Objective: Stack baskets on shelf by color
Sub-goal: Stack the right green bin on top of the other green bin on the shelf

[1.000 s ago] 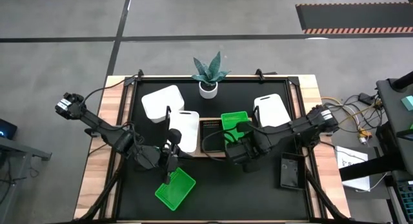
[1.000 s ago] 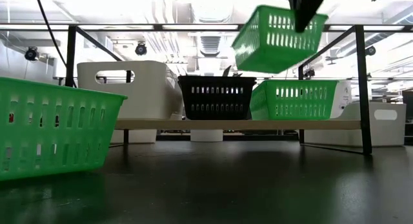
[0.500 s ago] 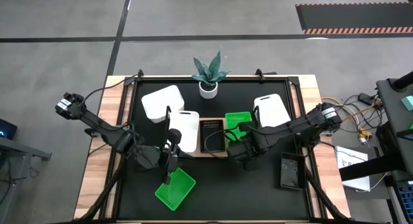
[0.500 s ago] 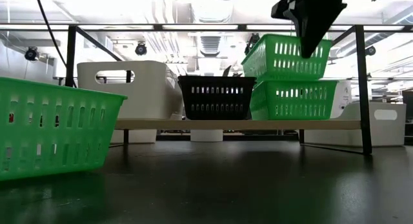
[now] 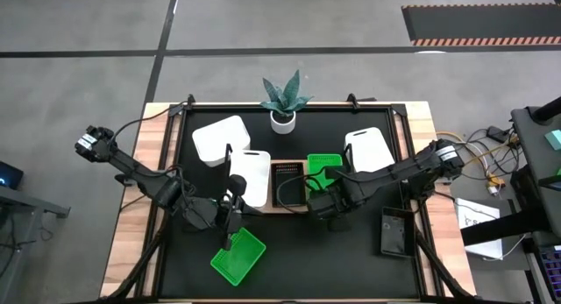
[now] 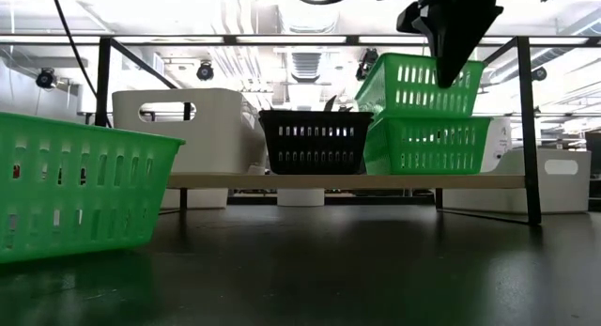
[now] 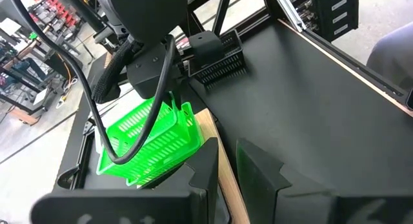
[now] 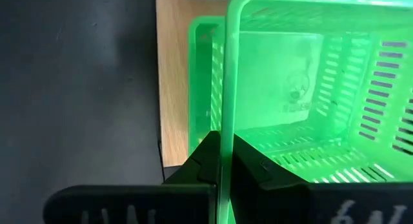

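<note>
Green basket [image 8: 290,88] wall pinched betw right fingers [image 8: 193,166], seemingly atop lower one.

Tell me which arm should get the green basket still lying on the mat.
Left. Its pincer hangs right beside the loose green basket, while the right pincer is clamped on the basket over the shelf.

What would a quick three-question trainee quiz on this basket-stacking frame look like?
1. True or false: the right gripper has its jaws shut on the rim of the upper green basket.
2. Which basket stands on the shelf between the white basket and the lower green basket? A white, B black, C green.
3. Fill in: a third green basket lies on the ____, off the shelf, near the left gripper.

Key: 1 true; 2 B; 3 mat.
</note>
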{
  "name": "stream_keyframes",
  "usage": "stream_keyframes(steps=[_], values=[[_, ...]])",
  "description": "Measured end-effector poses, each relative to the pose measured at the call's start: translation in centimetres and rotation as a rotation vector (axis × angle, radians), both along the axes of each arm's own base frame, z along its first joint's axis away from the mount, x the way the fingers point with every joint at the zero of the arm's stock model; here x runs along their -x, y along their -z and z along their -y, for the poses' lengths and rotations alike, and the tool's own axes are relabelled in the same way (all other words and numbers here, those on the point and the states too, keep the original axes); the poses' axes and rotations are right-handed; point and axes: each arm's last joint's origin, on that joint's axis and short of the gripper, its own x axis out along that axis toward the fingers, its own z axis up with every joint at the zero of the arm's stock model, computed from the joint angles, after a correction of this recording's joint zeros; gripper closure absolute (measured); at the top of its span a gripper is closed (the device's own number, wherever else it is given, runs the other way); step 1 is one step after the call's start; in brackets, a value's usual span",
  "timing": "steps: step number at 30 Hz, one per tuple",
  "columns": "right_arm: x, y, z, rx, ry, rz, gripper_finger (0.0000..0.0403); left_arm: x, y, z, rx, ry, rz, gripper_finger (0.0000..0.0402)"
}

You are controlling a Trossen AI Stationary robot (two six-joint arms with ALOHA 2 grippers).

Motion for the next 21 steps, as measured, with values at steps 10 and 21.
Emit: stream_keyframes(steps=[10,21], values=[[0.26,0.92,0.07,0.010,0.001,-0.028,0.0394,0.00,0.01,-0.01,-0.001,0.000,-0.001,0.0362],[-0.22,0.91,-0.03,-0.005,0.010,0.021,0.0365,0.00,0.01,0.00,-0.001,0.000,-0.001,0.0362]])
